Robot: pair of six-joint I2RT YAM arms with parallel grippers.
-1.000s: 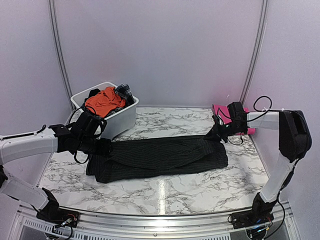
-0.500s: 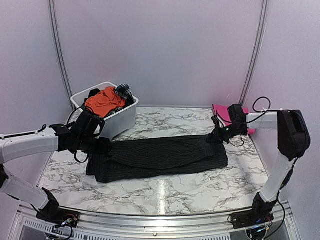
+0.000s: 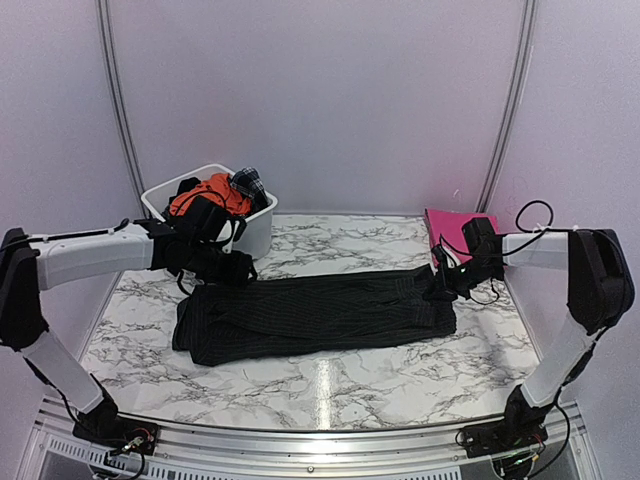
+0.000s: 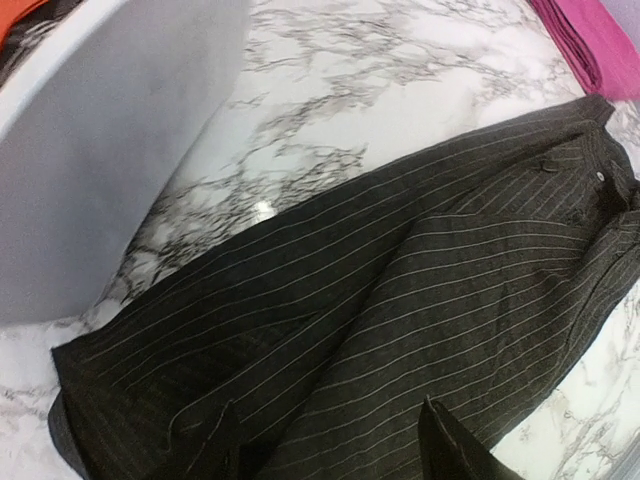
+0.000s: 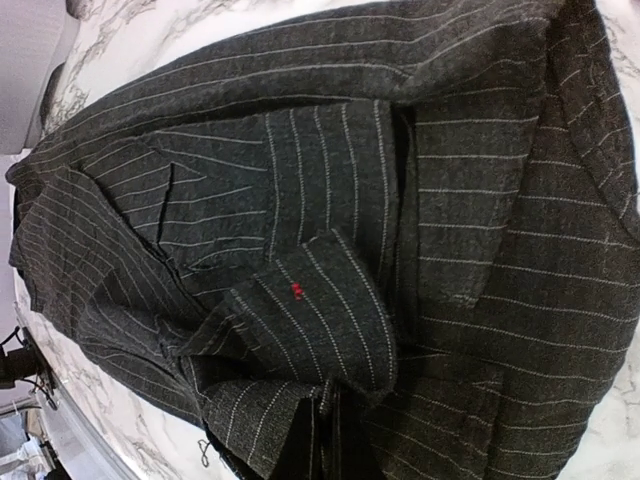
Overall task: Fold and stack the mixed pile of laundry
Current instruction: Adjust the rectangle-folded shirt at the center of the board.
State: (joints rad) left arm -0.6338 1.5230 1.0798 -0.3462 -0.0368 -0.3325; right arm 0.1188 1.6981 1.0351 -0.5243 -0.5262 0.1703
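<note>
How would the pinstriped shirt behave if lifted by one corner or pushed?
Likely floppy: the black pinstriped shirt lies in soft overlapping folds, so it should sag when lifted. Pushed, it would probably bunch rather than slide on the marble table.

A black pinstriped shirt point(image 3: 315, 315) is spread as a long folded band across the marble table point(image 3: 330, 385). A magenta-pink cloth point(image 3: 452, 222) is laid folded at the far right. An orange garment point(image 3: 215, 190) and a dark plaid piece point(image 3: 250, 183) are heaped in the white tub point(image 3: 258, 228).

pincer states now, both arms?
Left pincer: open, over the pinstriped shirt.
Right pincer: shut on the pinstriped shirt.
</note>
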